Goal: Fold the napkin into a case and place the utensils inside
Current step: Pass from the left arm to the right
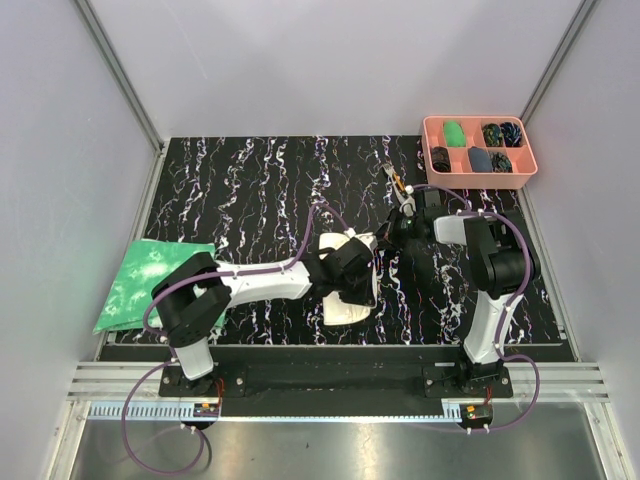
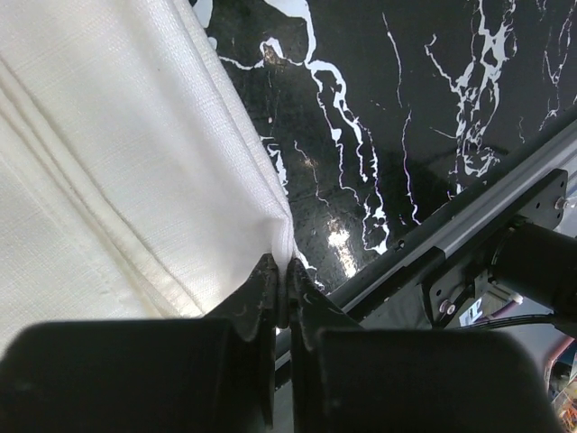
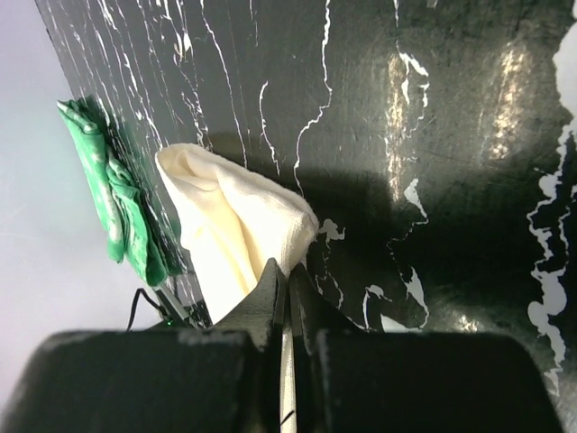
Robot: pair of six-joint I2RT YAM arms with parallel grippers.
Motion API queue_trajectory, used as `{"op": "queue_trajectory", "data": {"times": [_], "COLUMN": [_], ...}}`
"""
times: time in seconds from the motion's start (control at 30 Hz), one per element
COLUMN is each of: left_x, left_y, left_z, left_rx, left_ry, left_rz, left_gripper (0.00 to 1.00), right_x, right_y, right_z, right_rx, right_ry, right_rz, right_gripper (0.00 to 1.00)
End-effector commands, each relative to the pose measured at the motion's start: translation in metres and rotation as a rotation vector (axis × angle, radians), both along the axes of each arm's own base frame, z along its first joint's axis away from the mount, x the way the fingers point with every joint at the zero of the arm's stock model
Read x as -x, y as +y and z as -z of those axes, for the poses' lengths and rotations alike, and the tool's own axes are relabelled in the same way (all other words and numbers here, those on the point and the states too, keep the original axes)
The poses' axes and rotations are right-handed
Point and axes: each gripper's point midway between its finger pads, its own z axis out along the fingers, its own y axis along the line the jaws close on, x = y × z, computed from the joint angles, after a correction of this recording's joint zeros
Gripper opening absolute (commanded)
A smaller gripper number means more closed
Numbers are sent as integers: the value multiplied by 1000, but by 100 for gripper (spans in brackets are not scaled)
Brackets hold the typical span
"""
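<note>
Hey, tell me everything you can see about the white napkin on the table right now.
The napkin is a cream-white woven cloth, thin and soft, folded into several layers with parallel creases. It lies near the middle of the black marbled table, partly hidden under the left arm. The left gripper is shut on one folded edge, and the right gripper appears to pinch a raised corner.
</note>
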Motion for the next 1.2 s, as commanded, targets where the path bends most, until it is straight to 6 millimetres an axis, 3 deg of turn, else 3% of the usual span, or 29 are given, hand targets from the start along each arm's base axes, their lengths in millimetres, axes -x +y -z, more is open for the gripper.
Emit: {"op": "queue_trajectory", "data": {"times": [0.0,0.3,0.57,0.73,0.83,1.03,1.17], "left_x": [12,13,12,19,19,17,15], "left_y": [-10,-27,0,-13,-20,-23,-21], "left_z": [-3,-5,-1,-13,-24,-30,-29], "left_rx": [58,166,190,293,323,328,325], "left_ry": [44,69,32,58,62,68,72], "left_rz": [49,31,-79,-42,-31,-23,-32], "left_gripper": [2,0,0,0,0,0,0], "right_x": [-21,-16,-15,-16,-12,-2,8], "right_y": [0,-30,-53,-46,-38,-30,-29], "right_z": [-27,-36,-39,-42,-41,-38,-38], "right_rx": [32,242,390,400,347,277,244], "right_ry": [-82,-92,-78,-83,-66,-39,-27], "right_rz": [16,49,93,60,51,50,48], "right_gripper": [0,0,0,0,13,18,32]}}
